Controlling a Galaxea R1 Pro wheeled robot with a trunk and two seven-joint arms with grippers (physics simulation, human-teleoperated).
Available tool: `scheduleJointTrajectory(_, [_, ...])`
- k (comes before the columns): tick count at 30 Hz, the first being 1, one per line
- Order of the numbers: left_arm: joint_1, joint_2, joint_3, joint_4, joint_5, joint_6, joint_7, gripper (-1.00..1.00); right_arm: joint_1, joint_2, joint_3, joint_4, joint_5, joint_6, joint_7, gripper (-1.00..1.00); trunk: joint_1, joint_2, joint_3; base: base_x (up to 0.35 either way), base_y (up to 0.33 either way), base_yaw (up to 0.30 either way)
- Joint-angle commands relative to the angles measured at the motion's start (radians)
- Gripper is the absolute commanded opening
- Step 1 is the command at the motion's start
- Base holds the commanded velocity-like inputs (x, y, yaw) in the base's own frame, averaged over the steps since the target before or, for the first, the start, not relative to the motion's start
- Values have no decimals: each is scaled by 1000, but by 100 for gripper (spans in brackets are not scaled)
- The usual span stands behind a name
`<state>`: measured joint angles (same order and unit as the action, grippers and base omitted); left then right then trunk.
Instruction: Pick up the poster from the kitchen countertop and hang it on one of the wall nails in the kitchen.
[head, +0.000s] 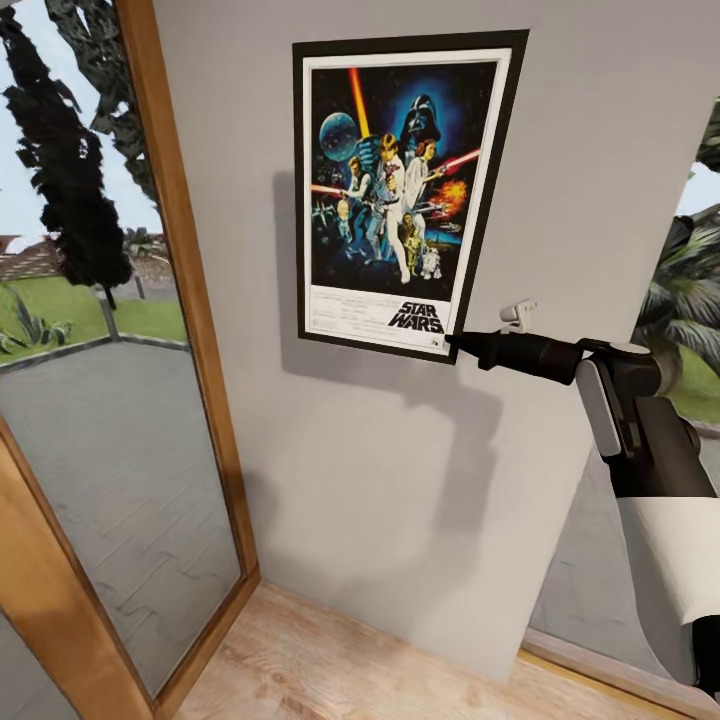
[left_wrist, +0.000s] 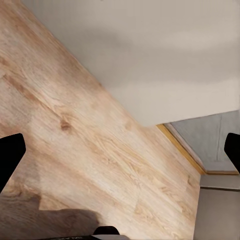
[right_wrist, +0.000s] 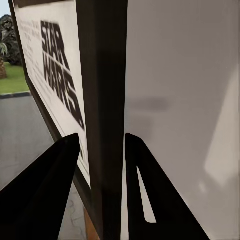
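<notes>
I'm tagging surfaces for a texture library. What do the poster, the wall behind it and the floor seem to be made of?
The poster, pinched at its lower corner by the right hand, looks like glossy printed paper in a thin black frame, possibly plastic or painted wood. The wall looks like matte grey painted plaster, smooth and seamless. The floor looks like light wood planks or laminate, judging by its grain and knots.
</notes>
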<state>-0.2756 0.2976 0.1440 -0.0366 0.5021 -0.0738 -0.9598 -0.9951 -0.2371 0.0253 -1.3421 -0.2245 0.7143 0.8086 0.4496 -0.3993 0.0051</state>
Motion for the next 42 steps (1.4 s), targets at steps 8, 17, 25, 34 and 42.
scheduleJointTrajectory(8, [0, 0, 8, 1, -10, -9, -2, 100, 0, -1, 1, 0, -7, 7, 1, -100, 0, -1, 0, 15, 0, 0])
scheduleJointTrajectory(17, [0, 0, 8, 1, -10, -8, -2, 100, 0, -1, 1, -2, -7, 7, 1, -100, 0, -1, 0, 120, 0, 0])
scheduleJointTrajectory(25, [0, 0, 8, 1, -10, -9, -2, 100, 0, -1, 1, -4, -7, 7, 1, -100, 0, -1, 0, 23, 0, 0])
scheduleJointTrajectory(34, [0, 0, 8, 1, -10, -8, -2, 100, 0, -1, 1, -5, -7, 7, 1, -100, 0, -1, 0, 96, -29, 0])
scheduleJointTrajectory(42, [0, 0, 8, 1, -10, -8, -2, 100, 0, -1, 0, -5, -7, 7, 1, -100, 0, -1, 0, 20, -7, 0])
